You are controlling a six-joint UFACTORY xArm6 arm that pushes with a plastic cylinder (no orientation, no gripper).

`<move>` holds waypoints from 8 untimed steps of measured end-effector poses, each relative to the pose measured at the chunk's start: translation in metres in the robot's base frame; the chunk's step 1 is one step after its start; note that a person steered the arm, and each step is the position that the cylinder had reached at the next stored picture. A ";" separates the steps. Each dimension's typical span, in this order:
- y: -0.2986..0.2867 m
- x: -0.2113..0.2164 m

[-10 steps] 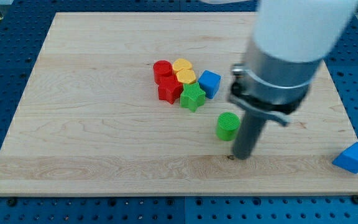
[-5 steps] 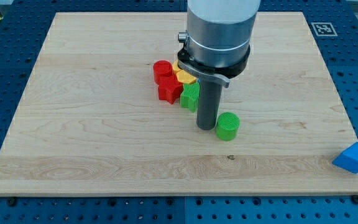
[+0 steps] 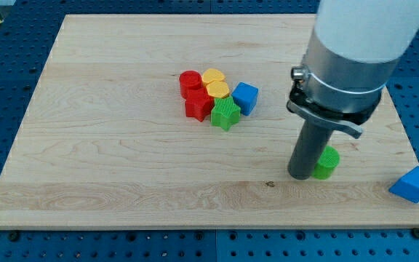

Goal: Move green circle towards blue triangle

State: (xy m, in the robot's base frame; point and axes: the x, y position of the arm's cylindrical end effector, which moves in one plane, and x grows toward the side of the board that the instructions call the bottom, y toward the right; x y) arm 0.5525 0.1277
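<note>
No jaws on this rig, so nothing spreads or pinches, just a rod with my tip (image 3: 301,175) planted on the board. Tip sits right against the left side of the green circle (image 3: 326,163), looks like touching, and the rod hides part of it. Blue triangle (image 3: 412,183) is off to the right and a bit lower, right at the board's (image 3: 108,153) corner, on the wood near its right edge. So the circle lies between tip and triangle, nearly in line, which is what a push to the right wants; I'd guess it needs a slight downward lean too. Wood between them is bare. Other blocks are well apart up-left in a clump: red ones (image 3: 193,94), yellow ones (image 3: 214,82), green star (image 3: 225,113), blue cube (image 3: 245,97).
</note>
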 end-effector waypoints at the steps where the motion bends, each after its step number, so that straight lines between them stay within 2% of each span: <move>1: 0.008 -0.028; 2: 0.026 -0.040; 3: 0.049 -0.032; 5: 0.026 -0.034; 7: 0.016 0.016; 8: 0.036 0.017</move>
State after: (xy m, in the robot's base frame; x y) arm 0.5697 0.1639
